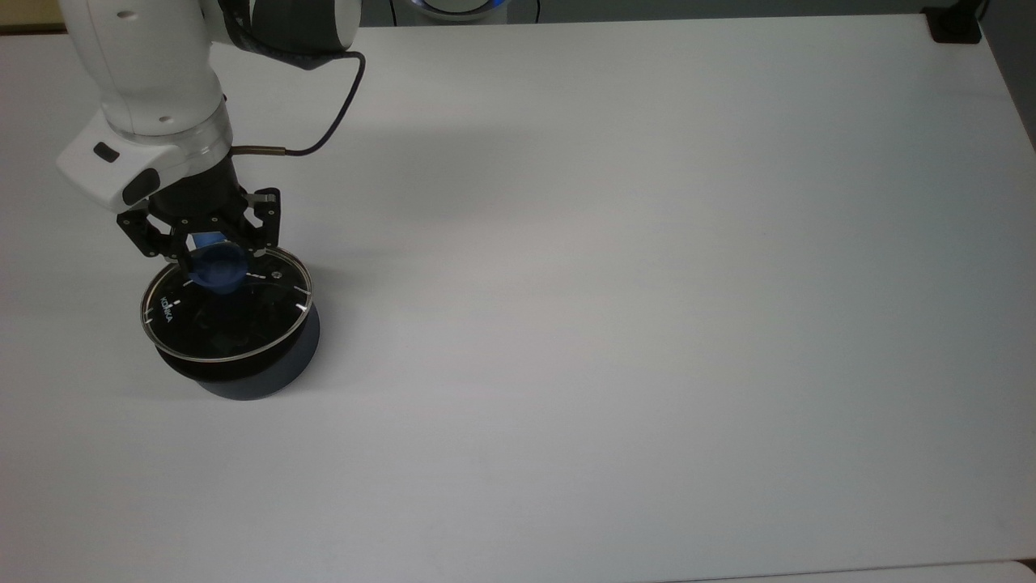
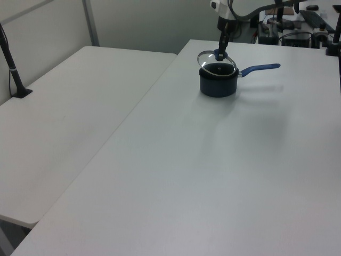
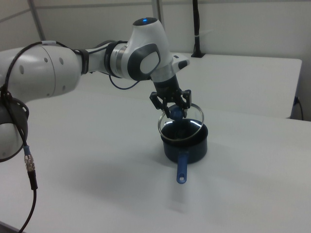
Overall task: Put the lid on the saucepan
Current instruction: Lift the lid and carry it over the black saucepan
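Note:
The clear glass lid (image 1: 231, 320) with a metal rim hangs tilted just above the saucepan (image 1: 267, 372), covering most of its black opening. My gripper (image 1: 217, 263) is shut on the lid's blue knob (image 1: 217, 271). In the right view the lid (image 3: 192, 116) is tipped over the pan (image 3: 194, 148), whose blue handle (image 3: 182, 167) points toward the camera, and the gripper (image 3: 174, 110) holds the knob from above. In the left view the lid (image 2: 213, 57) sits slanted over the saucepan (image 2: 217, 85), with the handle (image 2: 261, 68) running to the left view's right.
The pan stands on a wide white table (image 1: 647, 283) with much bare surface toward the top view's right. A second white table (image 2: 69, 122) adjoins on the left view's left. A black post (image 2: 11, 64) stands at its far edge.

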Robot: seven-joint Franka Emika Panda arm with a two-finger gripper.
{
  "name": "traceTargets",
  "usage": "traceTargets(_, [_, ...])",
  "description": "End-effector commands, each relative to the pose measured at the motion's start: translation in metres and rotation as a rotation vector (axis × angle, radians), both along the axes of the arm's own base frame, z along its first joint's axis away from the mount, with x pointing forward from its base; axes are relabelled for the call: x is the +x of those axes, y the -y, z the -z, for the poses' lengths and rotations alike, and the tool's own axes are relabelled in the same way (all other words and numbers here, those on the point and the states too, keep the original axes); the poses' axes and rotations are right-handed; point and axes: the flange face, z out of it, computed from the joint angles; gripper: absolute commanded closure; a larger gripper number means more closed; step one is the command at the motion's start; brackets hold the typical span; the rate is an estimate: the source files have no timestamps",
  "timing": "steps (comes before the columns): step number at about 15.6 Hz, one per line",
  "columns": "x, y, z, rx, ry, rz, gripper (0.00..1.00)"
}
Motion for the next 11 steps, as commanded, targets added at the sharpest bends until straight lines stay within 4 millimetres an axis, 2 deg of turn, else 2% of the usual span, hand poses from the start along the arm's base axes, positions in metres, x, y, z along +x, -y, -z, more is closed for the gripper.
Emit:
traceTargets(1, [0.003, 0.000, -0.004, -0.010, 0.012, -0.027, 0.49])
traceTargets(8, [0.005, 0.001, 0.012, -0.005, -0.010, -0.027, 0.45])
traceTargets(9, [0.006, 0.001, 0.015, -0.004, -0.012, -0.028, 0.41])
traceTargets(11, [0.007, 0.000, 0.017, -0.002, -0.012, -0.023, 0.18])
